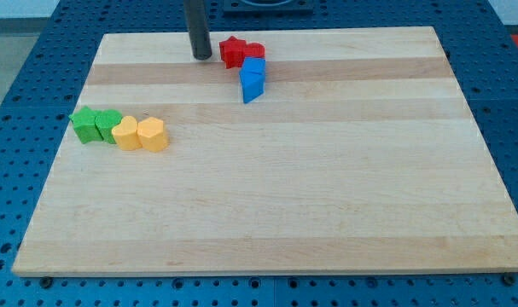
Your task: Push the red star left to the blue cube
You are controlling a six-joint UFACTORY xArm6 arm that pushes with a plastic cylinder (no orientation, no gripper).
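A lab bench: wooden board [267,213] on blue perforated table [20,85].

No readable text or labels anywhere.

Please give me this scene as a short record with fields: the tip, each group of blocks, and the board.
tip: my tip, just left of the red star, small gap
red star, near the view's top, against a red block
blue cube, below the red pair
blue wedge, touching the cube's lower side
green blocks, at the view's left
yellow blocks, right of the green ones
board: wooden
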